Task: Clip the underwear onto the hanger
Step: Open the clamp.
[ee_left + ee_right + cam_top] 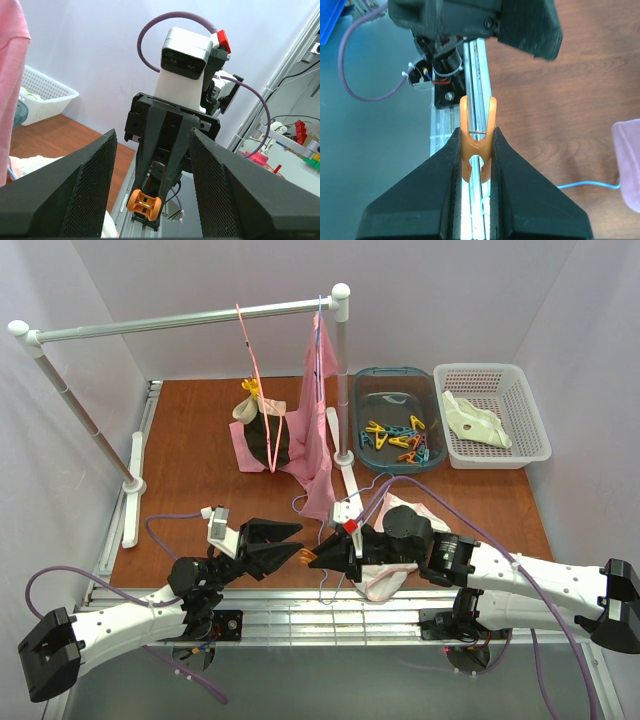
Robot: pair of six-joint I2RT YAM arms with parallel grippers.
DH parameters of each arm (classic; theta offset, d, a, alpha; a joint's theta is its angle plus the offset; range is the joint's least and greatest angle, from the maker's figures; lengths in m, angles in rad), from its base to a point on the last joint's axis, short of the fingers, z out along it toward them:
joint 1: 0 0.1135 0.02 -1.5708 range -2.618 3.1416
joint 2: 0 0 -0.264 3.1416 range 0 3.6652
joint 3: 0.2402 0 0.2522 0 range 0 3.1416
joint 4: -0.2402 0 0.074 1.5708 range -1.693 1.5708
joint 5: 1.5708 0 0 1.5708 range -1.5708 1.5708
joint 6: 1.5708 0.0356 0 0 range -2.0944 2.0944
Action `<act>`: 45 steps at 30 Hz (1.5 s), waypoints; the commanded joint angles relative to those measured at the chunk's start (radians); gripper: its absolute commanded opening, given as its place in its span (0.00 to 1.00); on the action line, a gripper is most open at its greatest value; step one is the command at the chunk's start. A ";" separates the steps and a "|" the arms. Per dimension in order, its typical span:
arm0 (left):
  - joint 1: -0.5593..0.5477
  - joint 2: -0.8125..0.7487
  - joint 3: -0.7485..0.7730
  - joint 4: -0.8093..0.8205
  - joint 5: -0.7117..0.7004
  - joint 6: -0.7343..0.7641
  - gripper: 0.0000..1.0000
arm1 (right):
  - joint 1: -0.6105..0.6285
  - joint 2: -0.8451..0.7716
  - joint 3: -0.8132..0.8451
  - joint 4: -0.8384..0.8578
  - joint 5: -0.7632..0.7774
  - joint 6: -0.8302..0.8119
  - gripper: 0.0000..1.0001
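Top external view puts the job at an early stage. The underwear [386,582] lies loose on the table [190,450] at the near edge, right of centre, and no peg is on it yet. Much of it is hidden beneath the wrist behind the right gripper [318,558], whose jaws are closed on an orange peg [305,558] held low over the table's near edge. The left gripper [299,542] faces it tip to tip, with its jaws partly apart and nothing gripped. Whether the peg's free end sits between them I cannot tell. Right wrist view shows a stretch of the hanger [590,186], a thin light-blue wire lying flat on the table not far from the peg and not joined to the fabric.

So the peg is in hand. What is left, as I judge it, is to lay the fabric's edge against the wire and pinch the two together with the peg, perhaps after passing the peg to the left side.

The underwear is crumpled, with pale folds showing both far and near of the right wrist, so its long axis seems to run near to far. Which way the waistband faces is hidden. The peg's long axis runs left to right, with its forked end toward the left gripper. Too little of the hanger shows to say which way its hook points.
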 commanded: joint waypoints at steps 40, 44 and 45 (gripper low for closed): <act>0.006 0.160 -0.224 0.241 0.117 -0.014 0.40 | -0.048 0.056 0.150 0.160 -0.040 -0.073 0.04; 0.006 0.160 -0.219 0.242 0.120 -0.009 0.33 | -0.051 0.052 0.146 0.168 -0.040 -0.067 0.04; 0.006 0.160 -0.218 0.236 0.122 -0.009 0.31 | -0.051 0.050 0.146 0.168 -0.040 -0.065 0.05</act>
